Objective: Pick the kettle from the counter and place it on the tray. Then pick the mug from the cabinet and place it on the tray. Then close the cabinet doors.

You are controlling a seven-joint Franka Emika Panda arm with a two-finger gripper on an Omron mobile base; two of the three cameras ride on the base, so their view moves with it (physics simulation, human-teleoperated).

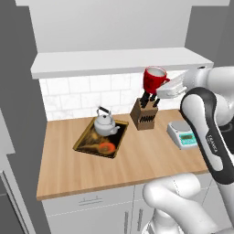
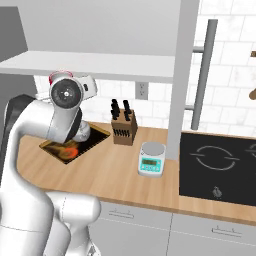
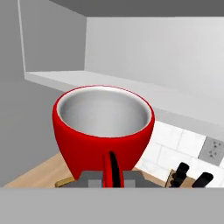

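While aloft, gripper (image 1: 157,91) clamped – mug (image 1: 154,78) held

Fingers (image 3: 114,173) in front of mug (image 3: 104,131); tray (image 2: 92,141) partly behind arm

Glossy red mug (image 3: 103,131), matt wooden counter (image 1: 137,160), shiny metal kettle (image 1: 105,123)

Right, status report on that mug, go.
Gripper shut on the mug, held in the air. Kettle sits on the tray. Knife block stands to one side of the mug.
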